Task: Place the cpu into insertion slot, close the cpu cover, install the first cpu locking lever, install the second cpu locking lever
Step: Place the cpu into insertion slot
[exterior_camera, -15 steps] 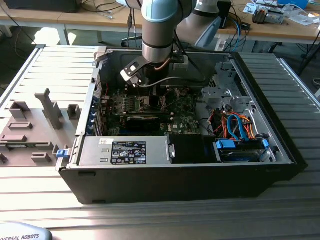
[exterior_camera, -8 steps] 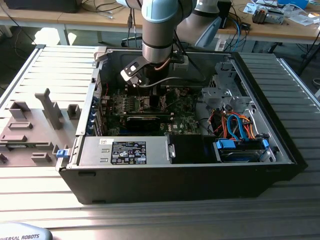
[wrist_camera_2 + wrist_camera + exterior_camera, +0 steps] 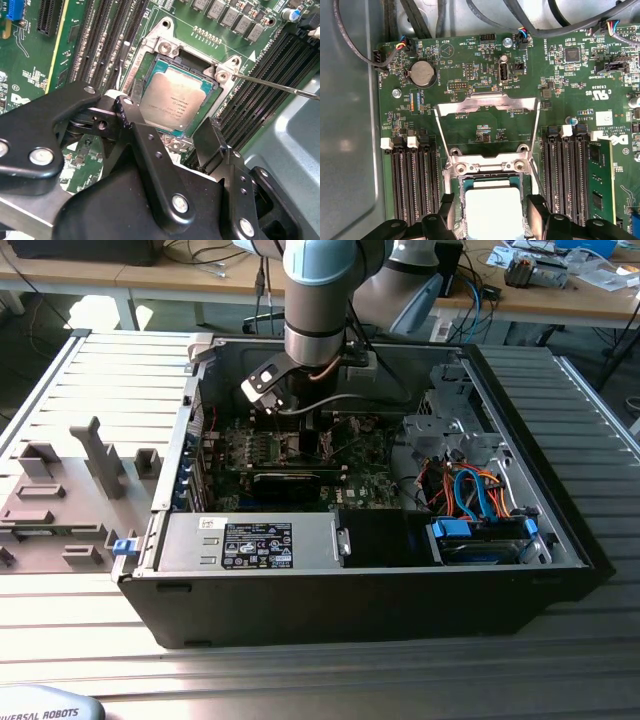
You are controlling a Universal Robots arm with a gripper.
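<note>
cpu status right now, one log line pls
cpu seated in socket | cover open | gripper open, fingers either side of cpu

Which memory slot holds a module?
The one farthest from the cpu, in the bank away from the grey case wall: a green module stands in it; the others are empty.
</note>
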